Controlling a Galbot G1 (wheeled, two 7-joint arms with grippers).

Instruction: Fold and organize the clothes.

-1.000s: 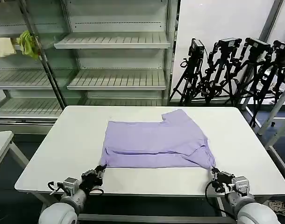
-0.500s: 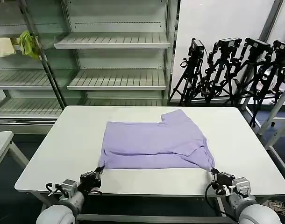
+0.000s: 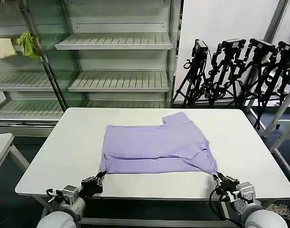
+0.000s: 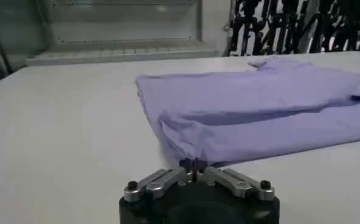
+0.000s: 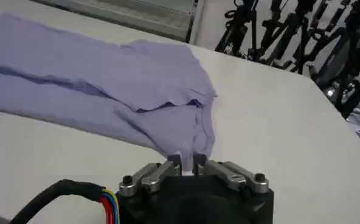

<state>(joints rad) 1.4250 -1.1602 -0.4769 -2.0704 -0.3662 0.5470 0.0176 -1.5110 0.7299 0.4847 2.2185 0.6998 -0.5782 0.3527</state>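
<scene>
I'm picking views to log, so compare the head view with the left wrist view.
Head view alone: the right gripper at the T-shirt's near right corner, the shelving with a yellow-green cloth, and the whole table. Left wrist view alone: the left gripper's jaws shut on the shirt's near corner, seen close up. Both show the lavender shirt lying partly folded on the white table, and the tripods behind.

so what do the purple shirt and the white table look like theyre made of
The lavender short-sleeved T-shirt looks like thin, soft, matte knit fabric: it drapes flat with gentle creases. The white rectangular table appears hard, smooth and faintly glossy, maybe laminate or painted board; its core cannot be told.
</scene>
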